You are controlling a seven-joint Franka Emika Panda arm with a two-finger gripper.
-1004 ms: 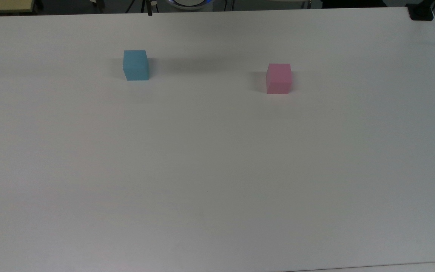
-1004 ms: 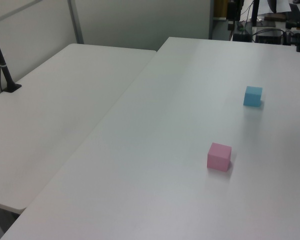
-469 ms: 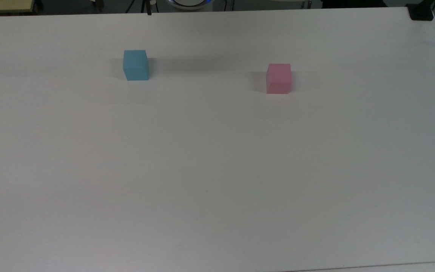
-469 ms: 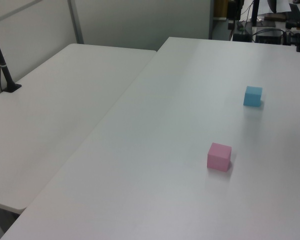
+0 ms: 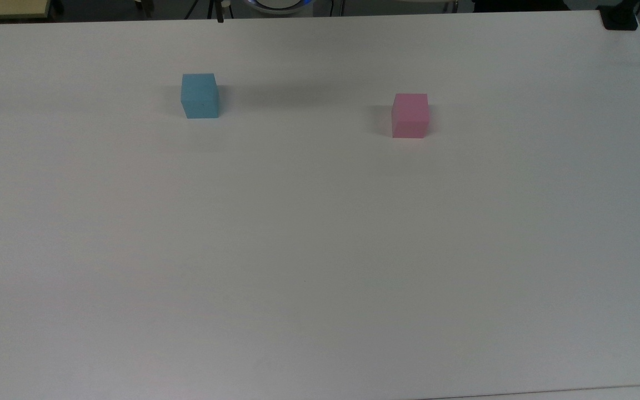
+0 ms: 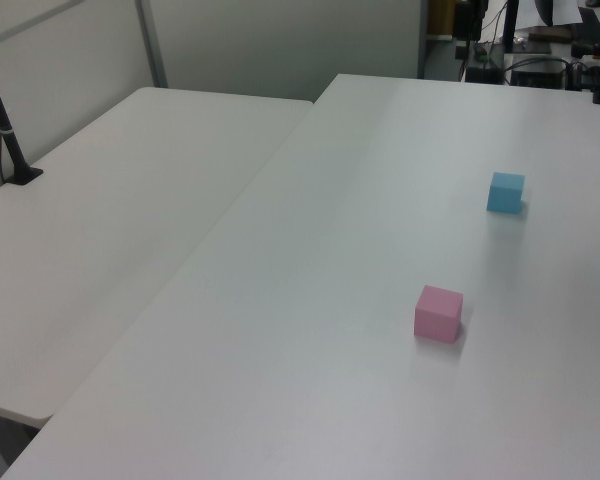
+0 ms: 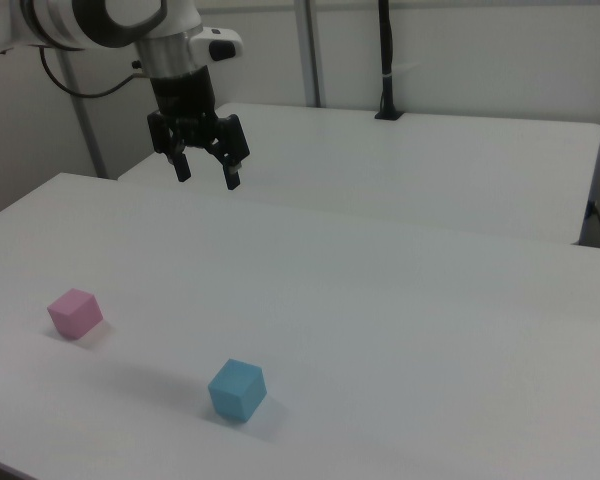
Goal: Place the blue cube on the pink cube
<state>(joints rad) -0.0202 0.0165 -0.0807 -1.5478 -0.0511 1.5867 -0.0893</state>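
Observation:
The blue cube (image 5: 200, 95) (image 6: 506, 192) (image 7: 237, 389) rests on the white table (image 5: 320, 233), toward the top view's left. The pink cube (image 5: 410, 115) (image 6: 439, 313) (image 7: 75, 312) sits apart from it, toward the top view's right. In the right view my gripper (image 7: 207, 173) hangs high above the table, well away from both cubes, open, with nothing between its fingers (image 7: 231, 166). The arm (image 7: 100, 22) reaches in from the right view's upper left.
A second white table (image 6: 110, 250) (image 7: 410, 170) adjoins this one. A black pole on a base (image 6: 5, 130) (image 7: 387, 60) stands on it. Another black clamp (image 5: 620, 16) sits at the top view's far right corner. Cluttered equipment (image 6: 540, 40) lies beyond the table's end.

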